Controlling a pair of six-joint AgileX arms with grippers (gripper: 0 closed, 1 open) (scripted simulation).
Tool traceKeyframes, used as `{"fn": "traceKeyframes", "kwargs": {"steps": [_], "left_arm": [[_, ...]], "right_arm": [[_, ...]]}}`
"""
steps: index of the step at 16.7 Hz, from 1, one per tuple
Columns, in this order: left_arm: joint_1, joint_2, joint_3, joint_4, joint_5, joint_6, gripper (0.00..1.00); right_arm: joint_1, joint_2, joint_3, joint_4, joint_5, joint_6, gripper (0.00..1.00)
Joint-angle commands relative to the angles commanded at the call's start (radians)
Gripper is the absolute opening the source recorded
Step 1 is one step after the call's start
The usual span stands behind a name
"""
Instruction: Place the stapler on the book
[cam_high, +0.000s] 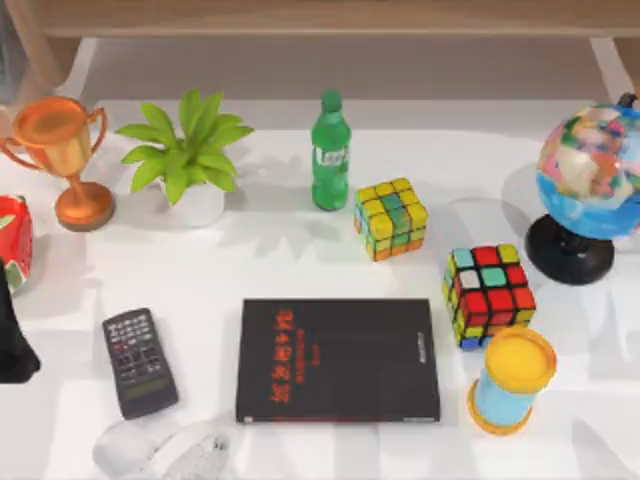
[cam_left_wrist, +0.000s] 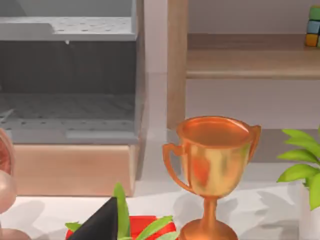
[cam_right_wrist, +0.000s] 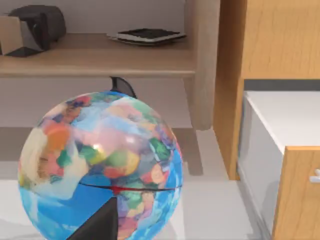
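Nothing done yet: book (cam_high: 340, 360) lay flat at front-centre of table (cam_high: 300, 260), cover bare, no stapler on top. Pale whitish lump (cam_high: 165, 450) sat at front edge, just left of book, near calculator (cam_high: 140, 362). Poss. the stapler, couldn't tell. Whole job left, by the look of it: grab, lift, carry, set down. Left gripper (cam_left_wrist: 102, 222) hung at table's left edge nr trophy (cam_high: 62, 150); apart or together, couldn't tell. Right gripper (cam_right_wrist: 97, 222) hung at right, close by globe (cam_right_wrist: 100, 165); claw state likewise couldn't tell.
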Motion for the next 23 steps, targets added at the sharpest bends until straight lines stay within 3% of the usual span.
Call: {"fn": "traceKeyframes", "kwargs": {"steps": [5,9,23], "left_arm": [[0.000,0.000,0.000,0.000,0.000,0.000,1.00],[0.000,0.000,0.000,0.000,0.000,0.000,1.00],[0.000,0.000,0.000,0.000,0.000,0.000,1.00]], "right_arm": [[-0.006,0.058,0.056,-0.039,-0.004,-0.003,1.00],[-0.034,0.281,0.272,-0.180,-0.011,-0.017,1.00],[-0.246,1.832,1.748,-1.028,-0.020,-0.122,1.00]]}}
